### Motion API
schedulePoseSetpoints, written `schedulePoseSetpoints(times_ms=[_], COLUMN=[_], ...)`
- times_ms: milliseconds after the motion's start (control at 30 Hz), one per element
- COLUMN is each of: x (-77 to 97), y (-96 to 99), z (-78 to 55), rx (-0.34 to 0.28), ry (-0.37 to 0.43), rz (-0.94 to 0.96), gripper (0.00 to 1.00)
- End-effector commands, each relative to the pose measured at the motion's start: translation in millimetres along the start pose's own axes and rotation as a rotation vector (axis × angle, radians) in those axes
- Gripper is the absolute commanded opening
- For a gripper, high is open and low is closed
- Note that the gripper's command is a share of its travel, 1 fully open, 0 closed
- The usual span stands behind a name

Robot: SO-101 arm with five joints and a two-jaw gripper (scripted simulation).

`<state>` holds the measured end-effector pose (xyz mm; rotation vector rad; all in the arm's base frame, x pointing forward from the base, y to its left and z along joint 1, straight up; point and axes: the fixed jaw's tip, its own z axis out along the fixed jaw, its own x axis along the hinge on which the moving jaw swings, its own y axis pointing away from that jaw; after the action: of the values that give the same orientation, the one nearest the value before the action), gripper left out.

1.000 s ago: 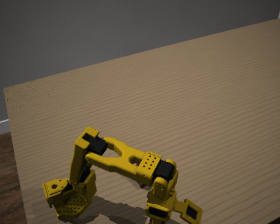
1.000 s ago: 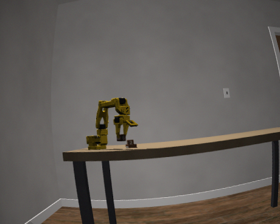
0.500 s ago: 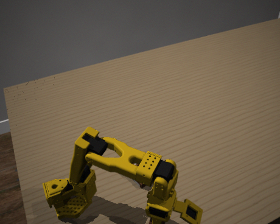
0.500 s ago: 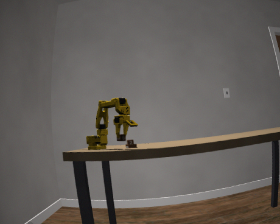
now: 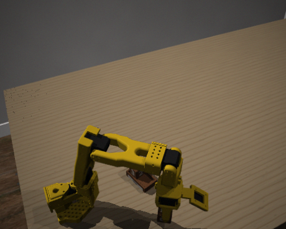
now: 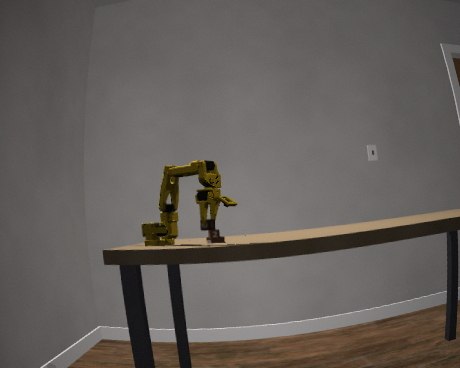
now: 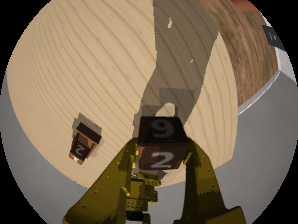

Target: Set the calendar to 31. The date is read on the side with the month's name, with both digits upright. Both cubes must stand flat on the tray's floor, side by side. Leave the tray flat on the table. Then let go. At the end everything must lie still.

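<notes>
My gripper (image 5: 165, 214) (image 6: 208, 225) (image 7: 161, 144) is shut on a dark brown cube (image 7: 161, 156), with one finger at each side. In the wrist view this cube shows a pale 9 on its dark face and a pale 2 on the face below. It is held above the table. The small reddish-brown tray (image 5: 147, 185) (image 6: 220, 240) stands on the table, apart from the held cube. The other cube (image 5: 134, 173) (image 6: 214, 233) (image 7: 80, 148) is at one end of the tray and shows a 2. The month's name cannot be read.
The wooden table (image 5: 208, 109) (image 6: 310, 242) bears the arm's yellow base (image 5: 74, 208) (image 6: 158, 234). In the top view the forearm passes above the tray and partly hides it. The arm's shadow falls across the table. The table's edge shows in the wrist view.
</notes>
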<state>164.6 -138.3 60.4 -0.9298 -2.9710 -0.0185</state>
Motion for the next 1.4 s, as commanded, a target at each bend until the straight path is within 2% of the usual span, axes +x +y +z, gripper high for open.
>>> schedulePoseSetpoints(times_ms=[0,167,300,367,500,733,867,933,967,1067,1267,1367], x=[-3.6,5.4,20.0,20.0,41.6,88.4,118.5,118.5,135.2,152.3,197.2,211.6], y=[23.7,62.1,95.6,95.6,127.1,165.0,179.5,179.5,189.6,190.8,196.3,194.6], z=[-12.9,-12.3,-11.3,-11.3,-9.7,-4.5,-1.7,-1.7,-3.4,-0.2,1.6,2.9], rx=[0.008,0.008,0.008,0.008,0.007,0.010,0.012,0.012,0.005,0.010,0.003,0.003], ry=[-0.074,-0.073,-0.073,-0.073,-0.070,-0.052,-0.045,-0.045,-0.067,-0.051,-0.062,-0.061], rz=[-0.130,-0.333,-0.526,-0.526,-0.733,-1.070,-1.266,-1.266,-1.382,-1.482,-1.763,-1.855], gripper=[0.00,0.00,0.00,0.00,0.00,0.00,0.00,0.00,0.00,0.00,0.00,0.00])
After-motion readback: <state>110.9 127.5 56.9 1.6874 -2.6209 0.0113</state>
